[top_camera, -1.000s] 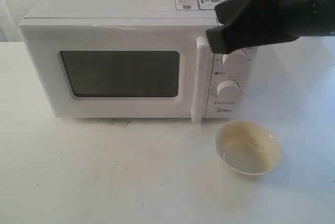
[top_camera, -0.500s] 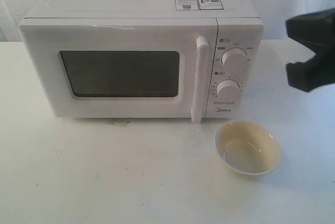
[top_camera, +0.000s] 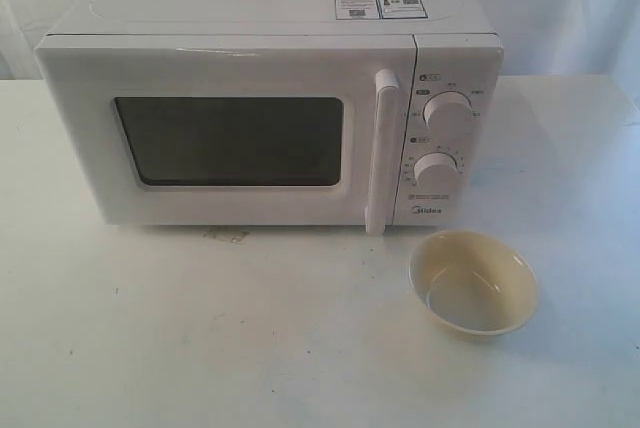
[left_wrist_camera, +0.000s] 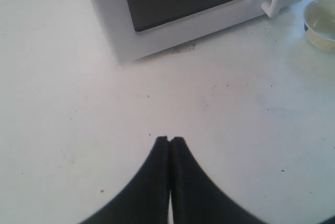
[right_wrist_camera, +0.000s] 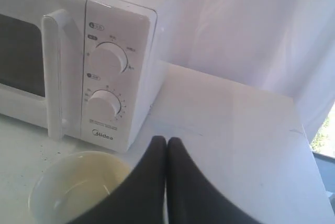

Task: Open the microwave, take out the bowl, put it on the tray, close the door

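As jaws touch, left gripper (left_wrist_camera: 169,140), right gripper (right_wrist_camera: 166,140)

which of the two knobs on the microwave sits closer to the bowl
The lower knob, the one just above the Midea logo. The upper knob sits above it, farther from the bowl.

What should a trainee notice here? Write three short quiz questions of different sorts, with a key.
1. True or false: the door of the microwave is open.
2. Where is the bowl? A inside the microwave; B on the table; C on a tray.
3. Fill in: the left hand is ___ (open or shut).
Key: 1 false; 2 B; 3 shut.
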Robot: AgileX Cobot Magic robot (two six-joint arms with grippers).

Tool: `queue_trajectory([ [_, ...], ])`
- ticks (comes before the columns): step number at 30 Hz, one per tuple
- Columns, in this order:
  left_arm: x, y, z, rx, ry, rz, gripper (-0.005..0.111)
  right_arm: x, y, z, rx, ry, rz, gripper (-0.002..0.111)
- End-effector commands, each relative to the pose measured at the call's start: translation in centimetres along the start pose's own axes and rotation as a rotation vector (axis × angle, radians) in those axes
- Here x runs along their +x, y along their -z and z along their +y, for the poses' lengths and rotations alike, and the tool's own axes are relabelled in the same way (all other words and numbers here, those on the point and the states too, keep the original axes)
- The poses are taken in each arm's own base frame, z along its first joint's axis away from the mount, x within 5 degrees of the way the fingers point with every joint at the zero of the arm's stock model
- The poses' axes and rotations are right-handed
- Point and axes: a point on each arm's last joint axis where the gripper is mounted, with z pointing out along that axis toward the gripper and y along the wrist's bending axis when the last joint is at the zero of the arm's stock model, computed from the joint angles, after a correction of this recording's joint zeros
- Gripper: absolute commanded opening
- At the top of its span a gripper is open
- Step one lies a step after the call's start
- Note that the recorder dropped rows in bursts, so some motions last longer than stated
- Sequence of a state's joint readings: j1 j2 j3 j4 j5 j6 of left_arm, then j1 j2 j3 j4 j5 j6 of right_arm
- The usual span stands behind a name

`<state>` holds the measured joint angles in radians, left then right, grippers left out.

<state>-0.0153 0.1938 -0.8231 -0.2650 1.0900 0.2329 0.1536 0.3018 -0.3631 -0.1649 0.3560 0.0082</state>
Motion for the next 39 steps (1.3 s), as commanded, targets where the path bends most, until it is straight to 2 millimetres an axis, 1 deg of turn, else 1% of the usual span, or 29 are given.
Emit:
queue_trajectory([
  [1, 0.0, 0.2, -0.1, 0.007, 0.0, -0.01, 0.0, 3.1, 1.4, 0.3, 0.034, -0.035, -0.072, 0.0],
  [4, 0.0, 0.2, -0.1, 0.007, 0.0, -0.01, 0.0, 5.3, 1.8, 0.6, 0.039, -0.062, -0.103, 0.0],
  [13, 0.1, 0.2, -0.1, 0.007, -0.002, -0.01, 0.0, 10.2, 0.1, 1.4, 0.025, -0.056, 0.039, 0.0],
  [30, 0.1, 0.2, -0.1, 0.007, -0.002, -0.01, 0.0, 10.3, 0.1, 1.4, 0.024, -0.038, 0.047, 0.0],
  [35, 0.1, 0.2, -0.1, 0.007, -0.002, -0.01, 0.0, 10.3, 0.2, 1.1, 0.082, -0.043, 0.058, 0.0],
  [39, 0.1, 0.2, -0.1, 0.007, -0.002, -0.01, 0.0, 10.3, 0.2, 1.1, 0.081, -0.055, 0.058, 0.0],
])
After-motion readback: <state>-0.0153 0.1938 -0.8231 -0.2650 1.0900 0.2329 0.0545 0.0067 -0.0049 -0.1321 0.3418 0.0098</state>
